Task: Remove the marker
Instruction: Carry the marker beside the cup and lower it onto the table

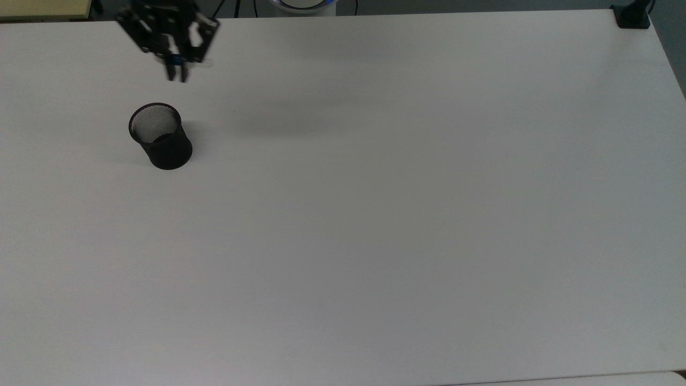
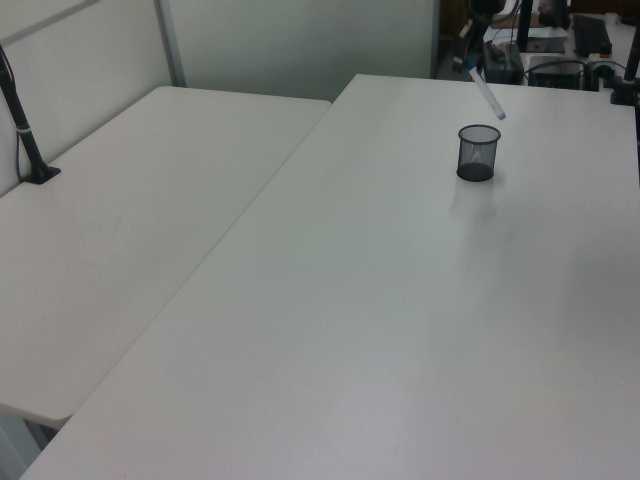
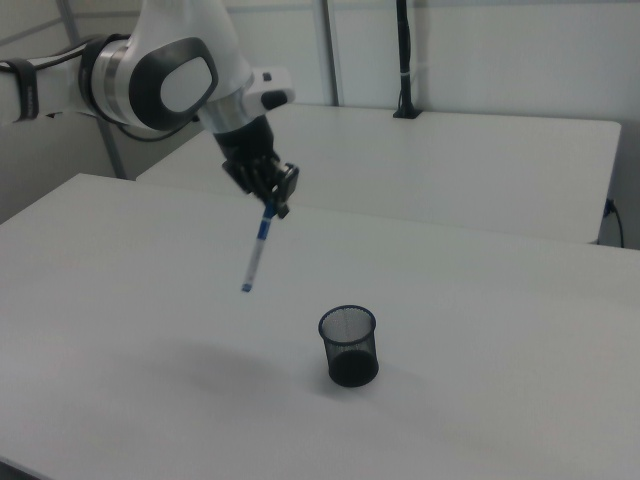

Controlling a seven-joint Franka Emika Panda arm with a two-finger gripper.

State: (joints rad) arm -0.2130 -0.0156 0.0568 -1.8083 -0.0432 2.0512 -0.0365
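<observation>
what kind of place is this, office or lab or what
Most likely a robotics lab or test room. A white Franka arm works over plain white tables pushed together, its gripper holding a marker above a black mesh cup, with a black camera pole clamped to one table.

Top view: arm cut off by the far edge above the gripper (image 1: 177, 75), motion-blurred; marker (image 1: 172, 58) mostly hidden between the fingers. Left view: marker (image 2: 486, 92) too small for label detail. Right view: arm runs off the right view's left edge.
</observation>
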